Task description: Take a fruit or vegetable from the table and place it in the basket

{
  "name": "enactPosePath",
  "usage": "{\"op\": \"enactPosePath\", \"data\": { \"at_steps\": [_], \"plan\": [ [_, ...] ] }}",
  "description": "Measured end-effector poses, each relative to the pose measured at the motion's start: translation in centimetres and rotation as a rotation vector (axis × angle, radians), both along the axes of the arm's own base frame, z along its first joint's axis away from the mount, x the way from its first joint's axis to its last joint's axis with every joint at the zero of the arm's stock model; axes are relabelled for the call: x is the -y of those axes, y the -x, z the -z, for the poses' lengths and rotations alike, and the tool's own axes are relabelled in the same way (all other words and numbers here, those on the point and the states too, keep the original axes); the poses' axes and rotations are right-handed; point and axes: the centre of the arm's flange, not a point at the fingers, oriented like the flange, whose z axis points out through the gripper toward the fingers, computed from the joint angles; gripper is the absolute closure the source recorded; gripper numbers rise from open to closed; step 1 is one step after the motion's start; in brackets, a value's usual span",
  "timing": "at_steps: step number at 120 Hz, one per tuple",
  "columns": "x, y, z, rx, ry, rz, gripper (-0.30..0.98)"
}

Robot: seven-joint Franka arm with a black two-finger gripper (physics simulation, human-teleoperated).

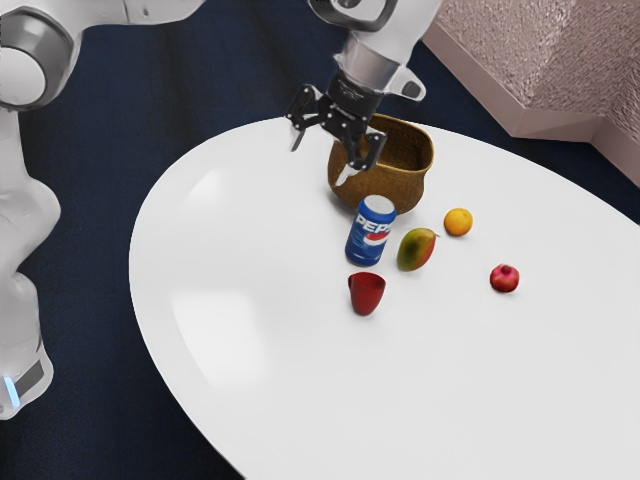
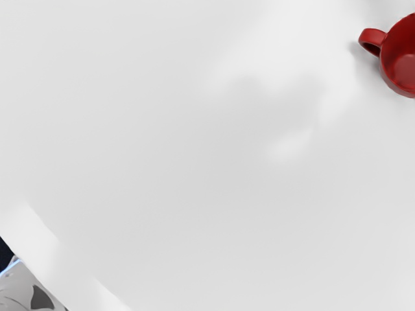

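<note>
Gripper (image 1: 321,157) spread wide, I should swing clear of the basket (image 1: 392,190), centre over the mango (image 1: 415,250) just beside the Pepsi can (image 1: 371,232), then close across its narrower sides.

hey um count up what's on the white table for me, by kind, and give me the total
Fruit: 3 (mango, orange, pomegranate)
Drink can: 1
Red mug: 1
Basket: 1
Total: 6
</note>
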Motion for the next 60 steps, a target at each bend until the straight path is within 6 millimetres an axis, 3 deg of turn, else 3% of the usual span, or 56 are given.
{"op": "enactPosePath", "data": {
  "at_steps": [19,33,42,60],
  "plan": [
    [-3.8,-1.6,-1.0,0.119,-0.027,-0.346,0.0],
    [-6.0,-2.2,-1.3,0.158,-0.032,-0.468,0.0],
    [-5.7,-2.3,-1.6,0.18,-0.018,-0.436,0.0],
    [-3.0,-3.7,-1.9,0.223,-0.045,-0.257,0.0]
  ]
}}
